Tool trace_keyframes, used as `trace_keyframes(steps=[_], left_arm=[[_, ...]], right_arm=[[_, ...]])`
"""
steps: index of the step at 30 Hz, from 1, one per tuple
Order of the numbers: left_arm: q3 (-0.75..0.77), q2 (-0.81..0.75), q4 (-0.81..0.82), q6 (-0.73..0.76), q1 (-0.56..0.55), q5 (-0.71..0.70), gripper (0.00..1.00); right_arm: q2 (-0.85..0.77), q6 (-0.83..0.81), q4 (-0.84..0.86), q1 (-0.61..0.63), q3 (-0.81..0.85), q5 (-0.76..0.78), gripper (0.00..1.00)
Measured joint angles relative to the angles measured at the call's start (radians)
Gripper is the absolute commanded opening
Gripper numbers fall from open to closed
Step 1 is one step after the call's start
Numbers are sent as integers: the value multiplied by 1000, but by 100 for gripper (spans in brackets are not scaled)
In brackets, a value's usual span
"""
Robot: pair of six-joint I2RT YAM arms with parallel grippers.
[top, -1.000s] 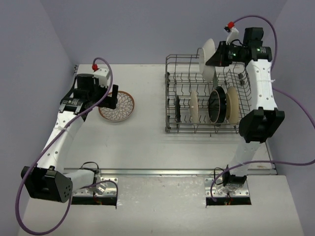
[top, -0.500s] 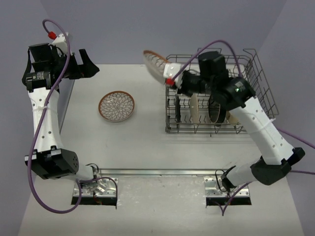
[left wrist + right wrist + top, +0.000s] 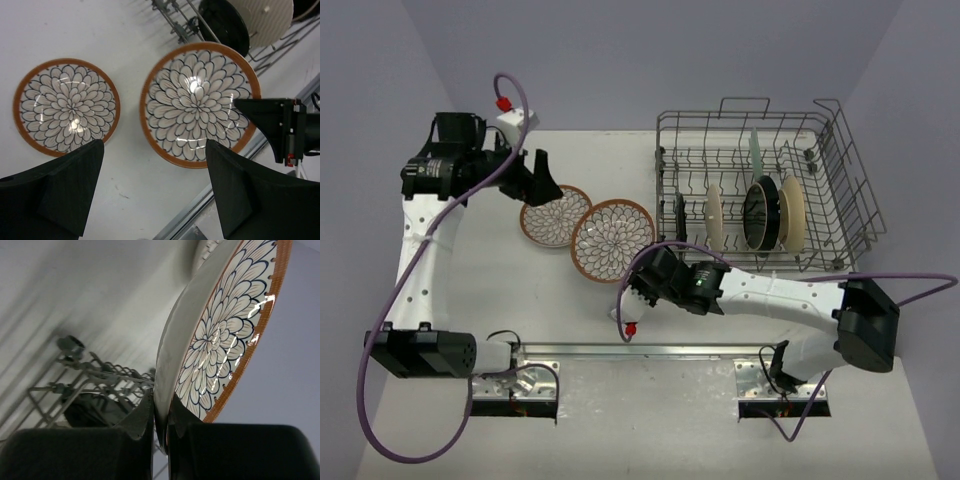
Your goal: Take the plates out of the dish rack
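Note:
The grey wire dish rack stands at the right with several plates upright in it: a black one, cream ones and a pale green one. A brown-rimmed petal plate lies flat on the table. My right gripper is shut on the near rim of a second petal plate, face up and close beside the first; whether it rests on the table I cannot tell. The rim sits pinched between the right gripper's fingers. My left gripper hovers open above the two plates, holding nothing.
A metal rail runs along the near table edge, past both arm bases. The right forearm stretches low across the table in front of the rack. Purple cables loop from both arms. The rack's corner shows in the left wrist view.
My right arm has swung left from the rack and come down with the petal plate beside the first one. The left arm has moved back over the plates, its jaws narrowing a little.

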Motion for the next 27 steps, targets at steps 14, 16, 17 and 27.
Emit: trace_keyframes(steps=[14,16,17,27], left_arm=[[-189,-8,40,-11,-32,-48,64],[-189,2,51,-22,-32,-35,62],[-189,7,58,-29,-33,-26,60],[-238,28,151,-136,-33,62,39]], right_arm=[[27,-90,437,30,-83,185,0],[27,-95,447,35,-94,183,0],[27,-96,448,37,-96,183,0],[27,-111,524,120,-98,183,0]])
